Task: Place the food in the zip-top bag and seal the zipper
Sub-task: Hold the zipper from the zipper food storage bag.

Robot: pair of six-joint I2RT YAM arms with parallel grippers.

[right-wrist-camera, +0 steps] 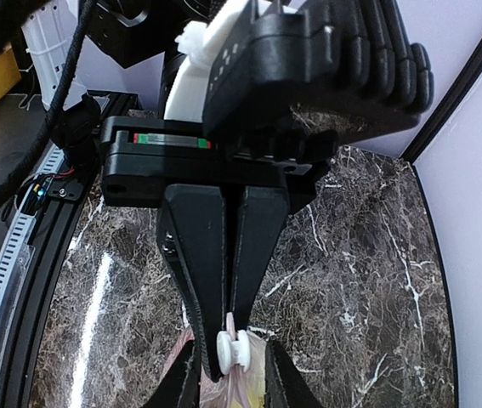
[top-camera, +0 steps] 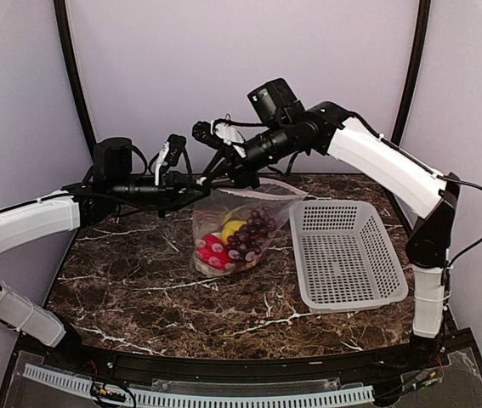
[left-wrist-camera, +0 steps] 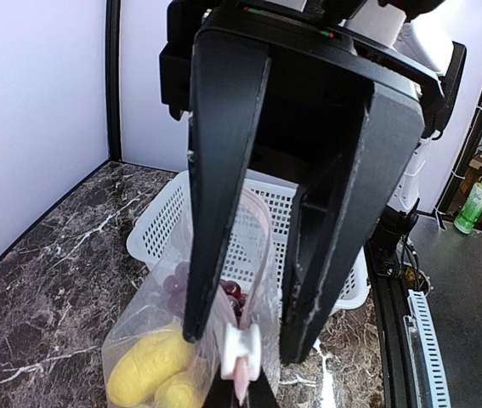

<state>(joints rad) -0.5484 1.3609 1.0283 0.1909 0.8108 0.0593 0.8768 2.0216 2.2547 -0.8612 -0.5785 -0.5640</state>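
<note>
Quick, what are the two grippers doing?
Left gripper: shut on the zip-top bag's zipper.
Right gripper: partly open, closing in on the zipper.

Both arms looked alike: the left arm [top-camera: 28,225] and the right arm [top-camera: 385,166] wore smooth white plastic shells over black joints. A boxy black camera [top-camera: 113,157] sat on the left wrist, a matching black camera [top-camera: 275,100] on the right. The left hand [left-wrist-camera: 245,344] had two long, flat, matte black fingers [left-wrist-camera: 223,195] with pale, scuffed edges. The right hand [right-wrist-camera: 232,353] showed tapered black fingers below a black block bearing a thin green-and-red strip [right-wrist-camera: 172,138]. A thick black cable [right-wrist-camera: 69,85] ran alongside.
</note>
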